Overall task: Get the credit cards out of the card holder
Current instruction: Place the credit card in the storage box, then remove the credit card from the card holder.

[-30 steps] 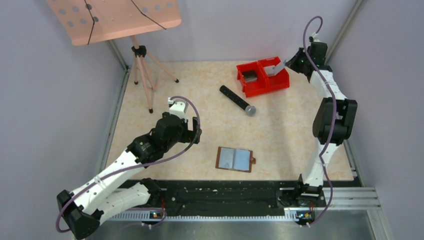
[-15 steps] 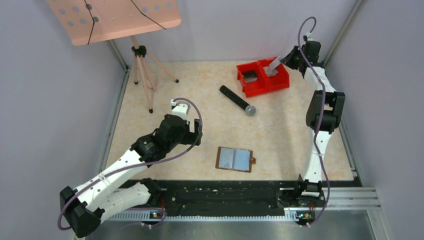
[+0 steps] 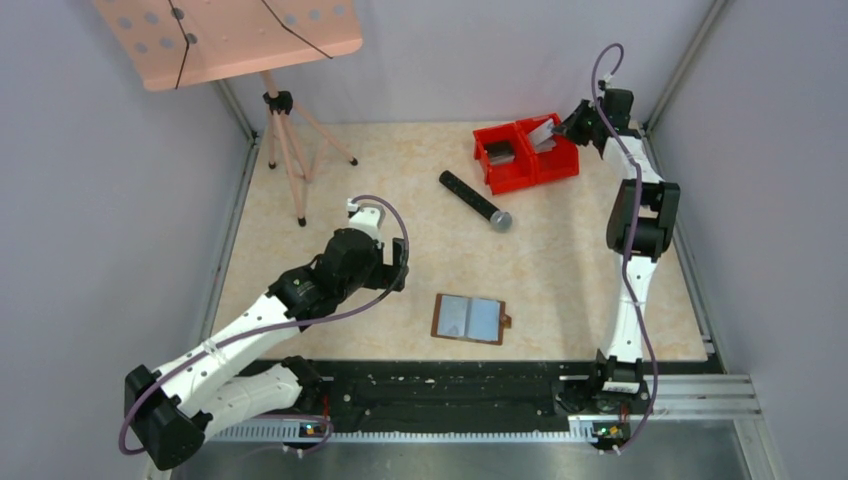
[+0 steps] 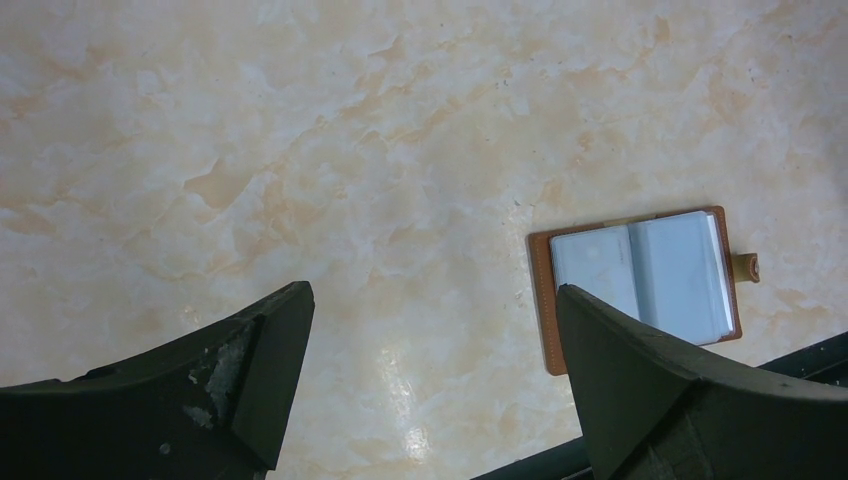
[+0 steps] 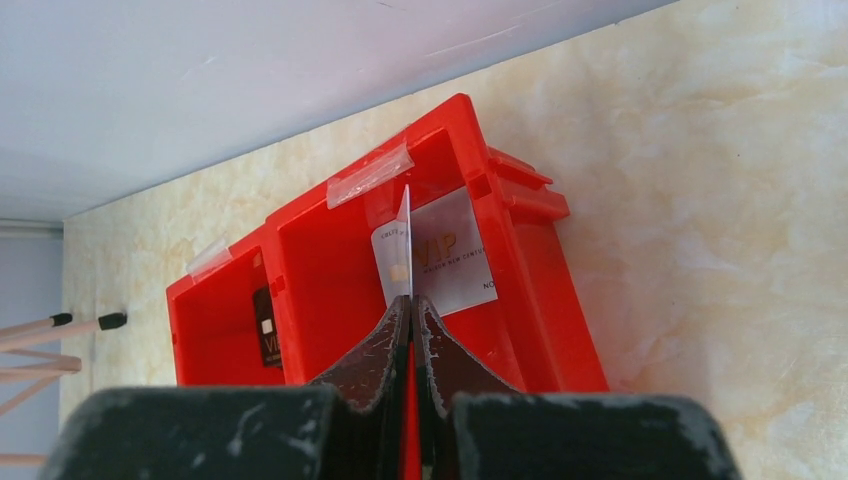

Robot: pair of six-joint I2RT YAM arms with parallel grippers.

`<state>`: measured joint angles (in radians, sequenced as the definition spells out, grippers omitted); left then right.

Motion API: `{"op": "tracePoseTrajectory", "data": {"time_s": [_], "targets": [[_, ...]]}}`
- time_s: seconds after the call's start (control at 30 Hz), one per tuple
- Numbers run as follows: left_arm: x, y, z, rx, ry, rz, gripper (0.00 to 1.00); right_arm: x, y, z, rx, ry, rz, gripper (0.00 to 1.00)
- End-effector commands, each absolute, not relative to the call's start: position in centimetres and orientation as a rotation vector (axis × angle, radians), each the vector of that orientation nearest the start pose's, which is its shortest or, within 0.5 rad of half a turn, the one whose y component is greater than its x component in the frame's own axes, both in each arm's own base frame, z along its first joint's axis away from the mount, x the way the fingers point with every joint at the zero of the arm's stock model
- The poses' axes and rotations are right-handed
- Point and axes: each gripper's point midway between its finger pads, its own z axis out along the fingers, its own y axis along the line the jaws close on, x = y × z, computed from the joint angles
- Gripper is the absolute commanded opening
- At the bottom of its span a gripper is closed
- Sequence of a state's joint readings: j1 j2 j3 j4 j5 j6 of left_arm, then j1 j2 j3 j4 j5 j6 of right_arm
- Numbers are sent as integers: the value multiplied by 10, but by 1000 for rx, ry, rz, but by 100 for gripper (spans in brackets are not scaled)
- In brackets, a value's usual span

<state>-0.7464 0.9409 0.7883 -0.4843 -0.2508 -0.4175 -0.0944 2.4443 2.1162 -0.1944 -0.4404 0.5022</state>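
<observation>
Right now the right gripper [image 5: 410, 312] is pinched tight on a card [image 5: 403, 240], held edge-up directly over the red bin [image 5: 545, 290]. A white card [image 5: 460, 265] lies in the compartment just ahead of its fingertips. This looks like the drop-off step, and the next move calls only for parting the jaws. The left gripper [image 4: 432, 300] hovers spread wide. The card holder [image 4: 640, 285] lies open just past its right finger, well apart from the right gripper.

A robotics lab test cell: plain grey partition walls [image 3: 100, 250] box in a marble-patterned tabletop [image 3: 400, 170]. Two cabled robot arms, left [image 3: 260, 320] and right [image 3: 635, 220], rise from an aluminium rail [image 3: 700, 395] at its near edge. A tripod stand [image 3: 285, 150] carries a perforated pink board [image 3: 240, 35].
</observation>
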Motion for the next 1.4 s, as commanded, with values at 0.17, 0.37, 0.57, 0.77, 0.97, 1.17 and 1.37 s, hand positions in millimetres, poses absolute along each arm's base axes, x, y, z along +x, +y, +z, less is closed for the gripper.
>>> {"op": "tracePoseTrajectory", "data": {"time_s": [0.17,0.37,0.57,0.77,0.97,1.17,1.37], "targets": [[243,-188,184,193,2153,-423,96,669,41,130,351,2041,747,9],[243,-189,185,193,2153,-427,96,675,37,133,379,2048,718,21],[243,-191,185,193,2153,-439,97,676,38,147,398,2024,732,32],[243,-193,186,195,2156,-451,97,678,36,166,391,1991,721,36],[243,-185,176,136,2195,-398,95,667,44,200,340,1978,750,36],[245,-175,158,-11,2291,-378,93,626,58,223,347,2030,714,38],[243,-168,147,-103,2344,-422,90,536,104,214,362,2189,637,44]]}}
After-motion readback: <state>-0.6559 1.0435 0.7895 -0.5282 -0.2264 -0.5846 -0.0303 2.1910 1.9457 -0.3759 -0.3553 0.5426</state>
